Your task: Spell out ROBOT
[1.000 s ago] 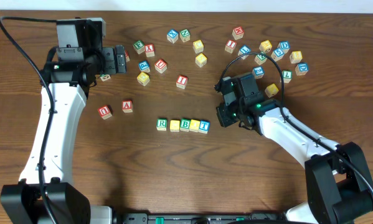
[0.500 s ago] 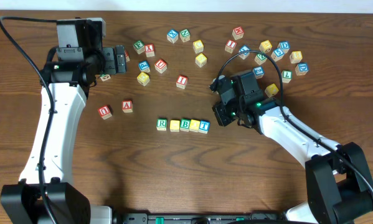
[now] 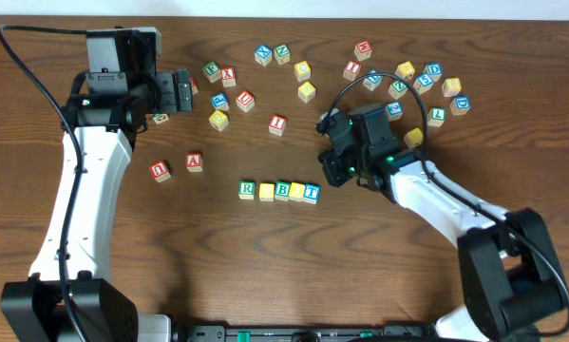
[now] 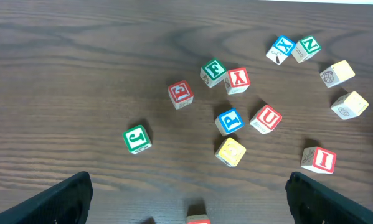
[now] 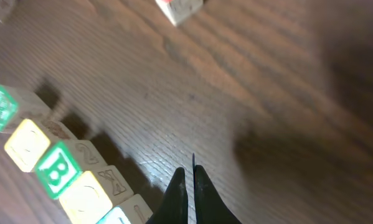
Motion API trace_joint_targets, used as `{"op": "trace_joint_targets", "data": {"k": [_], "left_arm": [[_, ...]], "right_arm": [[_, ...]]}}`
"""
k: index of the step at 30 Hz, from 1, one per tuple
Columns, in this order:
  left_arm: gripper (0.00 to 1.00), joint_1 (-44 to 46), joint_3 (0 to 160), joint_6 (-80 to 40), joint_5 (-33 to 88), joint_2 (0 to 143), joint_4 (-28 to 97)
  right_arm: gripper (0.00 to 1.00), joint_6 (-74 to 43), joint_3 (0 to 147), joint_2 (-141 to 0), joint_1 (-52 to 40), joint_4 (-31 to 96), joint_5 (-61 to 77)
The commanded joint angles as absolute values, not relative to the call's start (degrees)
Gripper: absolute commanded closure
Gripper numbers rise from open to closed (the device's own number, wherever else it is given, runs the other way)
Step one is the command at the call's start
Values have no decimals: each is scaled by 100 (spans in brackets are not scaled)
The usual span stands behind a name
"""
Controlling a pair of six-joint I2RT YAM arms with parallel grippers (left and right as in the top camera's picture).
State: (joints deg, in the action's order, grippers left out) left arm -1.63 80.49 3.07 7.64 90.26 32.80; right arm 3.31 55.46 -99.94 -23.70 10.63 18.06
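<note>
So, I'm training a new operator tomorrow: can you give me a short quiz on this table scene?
1. True or false: the right tool is shut and empty.
2. In the overhead view, which cube is at the left end of the row? A) R B) T C) U
3. Fill in: the left tool is ___.
Key: 1 true; 2 A; 3 open.
</note>
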Motion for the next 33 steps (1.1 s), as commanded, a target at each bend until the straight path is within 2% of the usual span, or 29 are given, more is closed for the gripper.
{"op": "trace_joint_targets", "data": {"k": [1, 33], "left_arm": [[2, -169, 8123, 340, 838, 8936, 3277], [2, -169, 8123, 340, 838, 8936, 3277]], "right_arm": [[99, 215, 5655, -10252, -2484, 1002, 1883], [99, 283, 5658, -10331, -2998, 773, 2412]]}}
